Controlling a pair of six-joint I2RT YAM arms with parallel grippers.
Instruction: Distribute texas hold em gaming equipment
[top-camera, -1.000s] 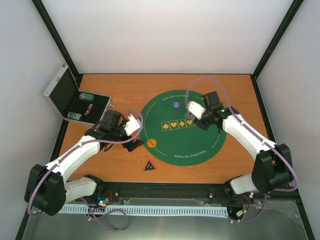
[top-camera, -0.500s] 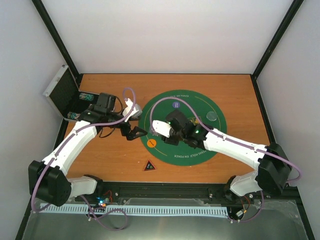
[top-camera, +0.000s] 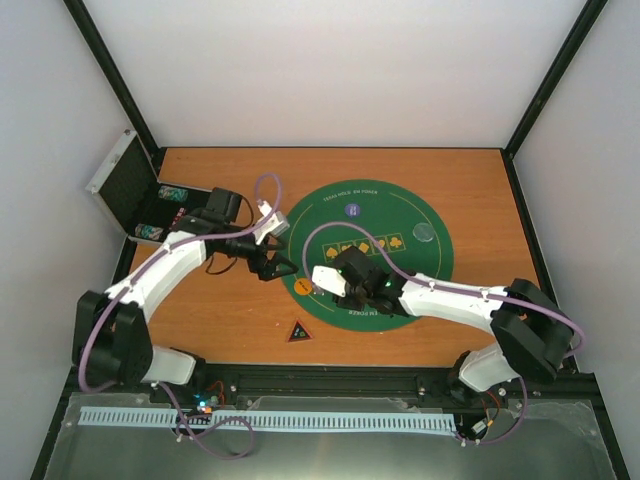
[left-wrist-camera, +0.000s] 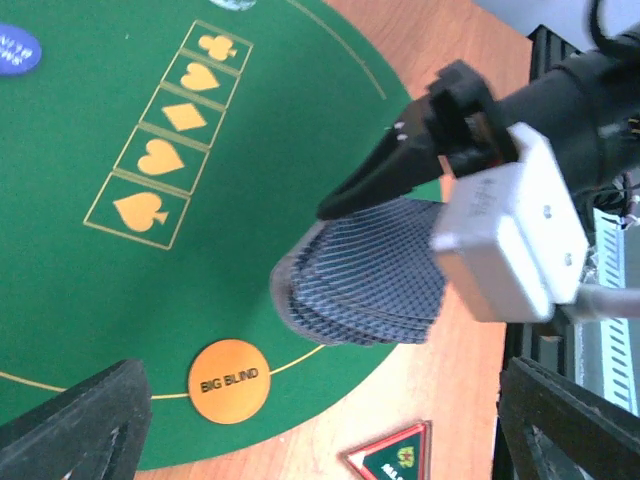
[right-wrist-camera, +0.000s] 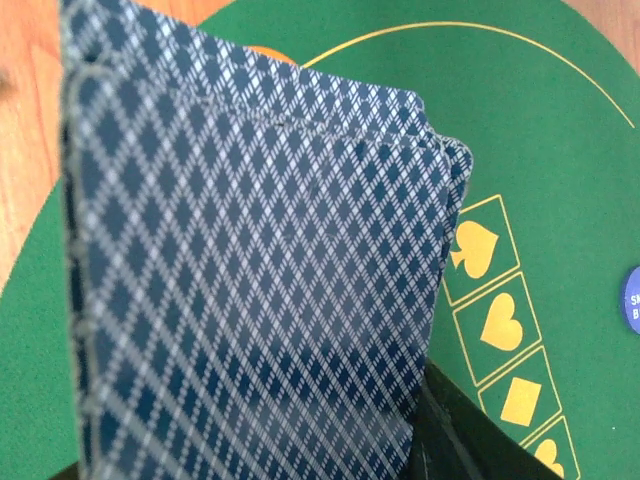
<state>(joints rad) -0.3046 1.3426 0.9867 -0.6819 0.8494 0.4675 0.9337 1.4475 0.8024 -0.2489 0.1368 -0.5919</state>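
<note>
Orange-brown wood forms the desk (top-camera: 470, 180), boxed in by white walls and black corner posts. A round green felt mat (top-camera: 400, 270) lies at its centre, printed with a row of five gold suit boxes. At the desk's 10 o'clock corner a silver case (top-camera: 110, 175) lies open, with rows of chips (top-camera: 172, 193) in its black lining.

On the mat a purple-blue chip (top-camera: 352, 210) sits at 12 o'clock, a clear disc (top-camera: 424, 233) at 2 o'clock, and an orange chip (left-wrist-camera: 229, 380) marked BIG BLIND on the gold ring at 8 o'clock. A dark red-edged triangle (top-camera: 298, 331) lies on bare wood off the mat at 7 o'clock.

The right pincer (left-wrist-camera: 360, 200) clamps a fanned stack of playing cards (left-wrist-camera: 365, 270) above the mat's 8 o'clock part, grey-blue backs showing. In the left wrist view their long axis runs from the held end at 2 o'clock to the free rounded corners at 8 o'clock. The left pincer (top-camera: 272, 268) is spread wide and holds nothing, just off the mat's 9 o'clock edge.
</note>
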